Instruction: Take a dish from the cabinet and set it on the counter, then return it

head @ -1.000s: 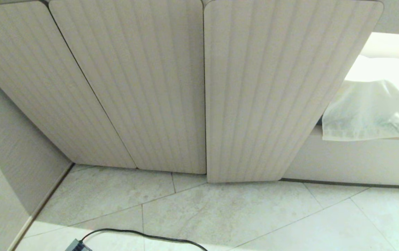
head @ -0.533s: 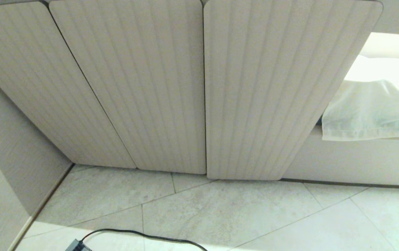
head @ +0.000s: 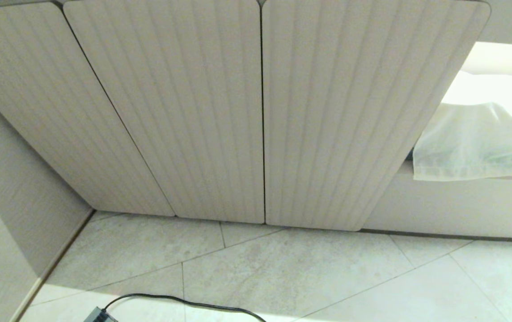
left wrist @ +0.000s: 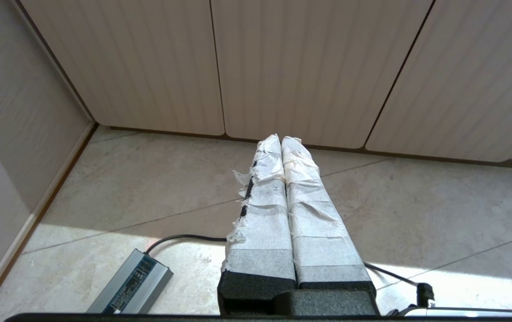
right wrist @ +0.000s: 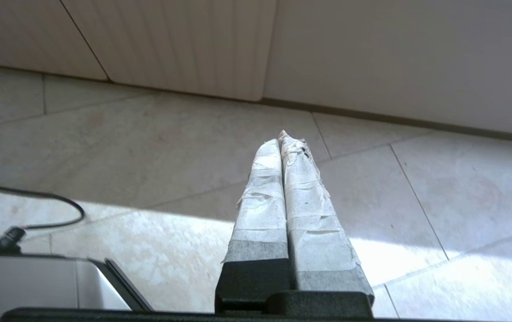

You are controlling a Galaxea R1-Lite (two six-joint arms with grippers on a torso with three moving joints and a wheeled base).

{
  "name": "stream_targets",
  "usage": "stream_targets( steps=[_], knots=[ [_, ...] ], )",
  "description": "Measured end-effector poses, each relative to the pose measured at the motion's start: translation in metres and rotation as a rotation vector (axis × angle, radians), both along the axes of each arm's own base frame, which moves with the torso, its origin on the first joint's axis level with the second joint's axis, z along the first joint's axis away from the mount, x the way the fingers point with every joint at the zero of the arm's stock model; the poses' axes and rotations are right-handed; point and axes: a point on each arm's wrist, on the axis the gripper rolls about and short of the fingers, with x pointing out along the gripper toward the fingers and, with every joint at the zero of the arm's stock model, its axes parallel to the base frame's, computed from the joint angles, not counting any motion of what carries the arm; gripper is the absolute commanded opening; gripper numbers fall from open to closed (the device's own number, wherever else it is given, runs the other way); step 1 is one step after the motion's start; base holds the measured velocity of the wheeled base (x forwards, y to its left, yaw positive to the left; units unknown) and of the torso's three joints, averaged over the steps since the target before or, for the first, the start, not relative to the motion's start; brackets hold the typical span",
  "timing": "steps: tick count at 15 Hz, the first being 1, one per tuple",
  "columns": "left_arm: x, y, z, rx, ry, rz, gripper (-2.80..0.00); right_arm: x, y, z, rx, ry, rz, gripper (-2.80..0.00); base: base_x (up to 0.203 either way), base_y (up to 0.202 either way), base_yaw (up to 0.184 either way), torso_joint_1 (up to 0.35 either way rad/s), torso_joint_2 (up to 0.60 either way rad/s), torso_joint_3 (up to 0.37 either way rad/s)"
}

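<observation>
Cabinet (head: 260, 112): three ribbed beige doors with rounded corners, all shut flush, the seams between them thin and dark; it stands on the floor and fills the upper part of the head view.
Dish: not visible in any view (the doors hide whatever is inside), so I cannot tell where it sits.
Left gripper (left wrist: 281, 141): low over the floor, aimed at the foot of the cabinet, well short of the doors; its two tape-wrapped fingers (left wrist: 262, 201) are pressed together with nothing between them.
Right gripper (right wrist: 279, 137): also low over the floor, pointing toward the right end of the cabinet base; the taped fingers (right wrist: 309, 201) meet along their length and hold nothing.
Floor (head: 305, 273): pale stone tiles with thin joints, a bright patch of sunlight near the robot.
Cable (head: 184, 302): black, lying curved across the tiles in front of the cabinet.
Box (left wrist: 133, 284): a flat grey metal unit on the floor, the cable running into its end.
Cloth (head: 475, 143): thin, whitish, draped over a low ledge right of the cabinet.
Wall (head: 10, 201): pale, textured, meeting the cabinet's left side.
</observation>
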Motion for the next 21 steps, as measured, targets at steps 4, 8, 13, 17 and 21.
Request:
stream_targets(
  steps=[4, 8, 13, 17, 21],
  knots=[
    [0.000, 0.000, 0.000, 0.000, 0.000, -0.001, -2.80, -0.014, -0.001, -0.009, 0.010, -0.023, 0.029, -2.80, 0.000, 0.000, 0.000, 0.000, 0.00, 0.000],
    [0.000, 0.000, 0.000, 0.000, 0.000, -0.001, -2.80, -0.021, 0.000, -0.019, 0.019, 0.018, -0.011, -2.80, 0.000, 0.000, 0.000, 0.000, 0.00, 0.000],
    [0.000, 0.000, 0.000, 0.000, 0.000, -0.001, -2.80, -0.033, 0.001, -0.023, 0.030, -0.099, 0.001, -2.80, 0.000, 0.000, 0.000, 0.000, 0.00, 0.000],
    [0.000, 0.000, 0.000, 0.000, 0.000, -0.001, -2.80, -0.040, 0.001, -0.025, 0.032, -0.184, 0.005, -2.80, 0.000, 0.000, 0.000, 0.000, 0.00, 0.000],
    [0.000, 0.000, 0.000, 0.000, 0.000, -0.001, -2.80, -0.041, 0.001, -0.025, 0.048, -0.203, 0.006, -2.80, 0.000, 0.000, 0.000, 0.000, 0.00, 0.000]
  ],
)
